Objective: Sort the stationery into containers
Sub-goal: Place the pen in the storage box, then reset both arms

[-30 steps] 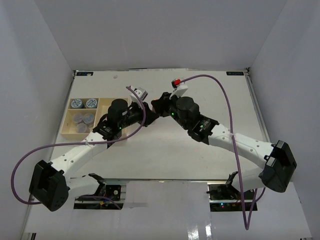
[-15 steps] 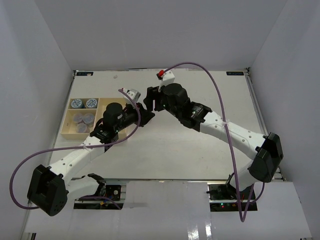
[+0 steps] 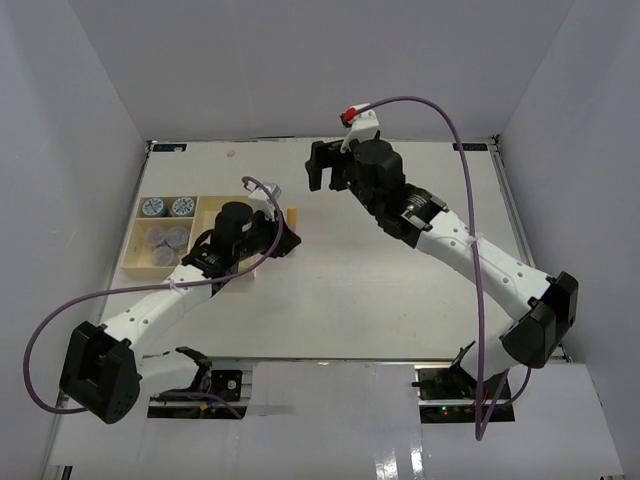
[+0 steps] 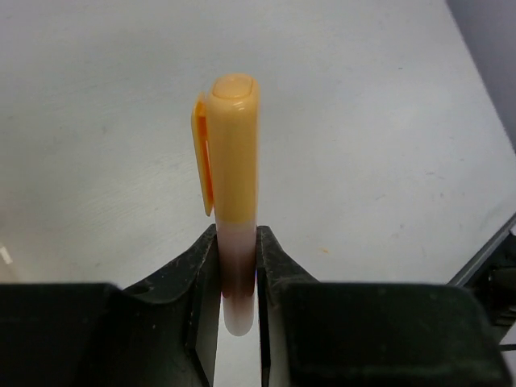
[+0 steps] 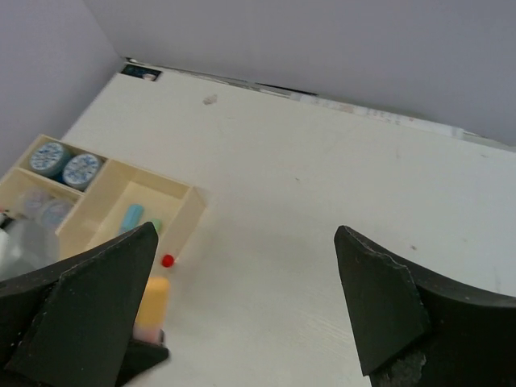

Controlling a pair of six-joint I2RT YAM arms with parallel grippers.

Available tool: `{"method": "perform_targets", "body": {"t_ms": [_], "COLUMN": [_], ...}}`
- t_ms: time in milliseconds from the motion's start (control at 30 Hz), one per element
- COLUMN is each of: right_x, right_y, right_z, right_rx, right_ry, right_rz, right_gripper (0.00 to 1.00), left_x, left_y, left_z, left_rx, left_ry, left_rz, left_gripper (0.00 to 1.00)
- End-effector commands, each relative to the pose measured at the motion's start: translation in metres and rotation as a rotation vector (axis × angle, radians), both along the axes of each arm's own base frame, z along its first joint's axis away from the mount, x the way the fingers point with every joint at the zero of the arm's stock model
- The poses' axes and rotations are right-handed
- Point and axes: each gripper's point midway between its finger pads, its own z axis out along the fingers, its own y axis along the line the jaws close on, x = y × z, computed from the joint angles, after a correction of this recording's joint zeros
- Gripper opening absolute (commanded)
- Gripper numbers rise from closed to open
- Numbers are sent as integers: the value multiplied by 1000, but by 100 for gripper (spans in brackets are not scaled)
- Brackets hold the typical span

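Seen from above, an orange stick (image 3: 293,216) is gripped by the left hand (image 3: 286,231) near the tray (image 3: 138,270); the right hand (image 3: 322,172) is spread wide

At the left wrist, the stick is clamped between the fingers (image 4: 200,282)

At the right wrist, a blue stick (image 5: 131,216) is seen in the tray

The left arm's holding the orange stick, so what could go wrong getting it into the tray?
1. The left gripper pinches the orange stick only at its pale lower end, with most of its length sticking out, so it may pivot or slip in transit.
2. The tray compartment it would likely join has thin walls and already holds a blue stick and a green stick; the orange one could catch a wall or land outside.
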Motion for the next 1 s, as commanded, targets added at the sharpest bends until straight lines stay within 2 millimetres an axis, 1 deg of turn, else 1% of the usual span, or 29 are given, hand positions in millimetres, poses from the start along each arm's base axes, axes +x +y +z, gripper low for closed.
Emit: {"method": "perform_targets", "body": {"t_ms": [0, 33, 67, 100, 133, 167, 200, 233, 267, 300, 333, 367, 400, 433, 467, 500, 533, 600, 633, 667, 733, 800, 833, 867, 933, 967], "right_x": [3, 2, -3, -6, -10, -18, -22, -27, -36, -41, -46, -54, -58, -63, -71, -75, -83, -88, -93, -95, -101, -104, -108, -109, -117, -119], "right_y": [-58, -68, -84, -93, -100, -114, -122, -129, -140, -147, -153, -162, -171, -176, -185, -190, -197, -205, -209, -213, -221, -229, -235, -239, -247, -249], "right_z": [14, 8, 13, -9, -16, -12, -18, -39, -34, -37, -52, -45, -47, -59, -52, -52, -54, -55, -52, -59, -58, -62, -58, -59, -52, -50], "right_rx": [-25, -33, -21, -52, -62, -50, -58, -89, -73, -78, -105, -82, -81, -96, -70, -65, -61, -60, -50, -72, -77, -103, -93, -97, -82, -77], "right_ry": [-62, -57, -68, -39, -33, -47, -45, -21, -39, -43, -30, -51, -56, -44, -70, -79, -90, -100, -112, -103, -112, -108, -121, -123, -149, -159], "right_rz": [-133, -147, -165, -180, -190, -205, -222, -231, -239, -249, -254, -261, -283, -290, -296, -303, -303, -312, -314, -318, -334, -353, -363, -373, -381, -383], "right_gripper": [97, 98, 98, 98, 98, 98, 98, 97, 97, 95, 95, 95, 94, 94, 93, 93, 93, 93, 92, 92, 92, 92, 92, 92, 92, 92], "left_x": [22, 31, 41, 42, 51, 54, 56, 62, 65, 67, 70, 73, 75, 78, 82, 85, 88, 95, 97, 100, 105, 108, 107, 104, 97, 89], "left_y": [48, 57, 76, 88, 105, 115, 122, 139, 146, 153, 163, 167, 172, 178, 179, 181, 183, 186, 189, 189, 192, 188, 182, 179, 176, 171], "left_z": [-11, -3, -6, -16, -12, -13, -16, -16, -14, -22, -25, -27, -32, -41, -42, -45, -55, -61, -66, -71, -68, -50, -40, -16, 11, 25], "left_rx": [165, 194, 224, 266, 286, 307, 319, 343, 350, 369, 376, 384, 394, 403, 404, 409, 421, 426, 431, 435, 432, 389, 352, 314, 264, 231], "left_ry": [95, 87, 109, 160, 157, 160, 178, 178, 178, 204, 221, 227, 241, 268, 267, 269, 288, 300, 314, 326, 320, 287, 270, 217, 162, 143], "left_rz": [175, 200, 256, 283, 328, 357, 372, 426, 448, 464, 491, 502, 514, 525, 531, 537, 543, 553, 558, 559, 574, 583, 566, 565, 567, 541], "left_gripper": [17, 18, 18, 19, 19, 19, 19, 20, 22, 27, 29, 32, 37, 39, 41, 43, 50, 54, 56, 58, 61, 66, 70, 76, 82, 87]}}
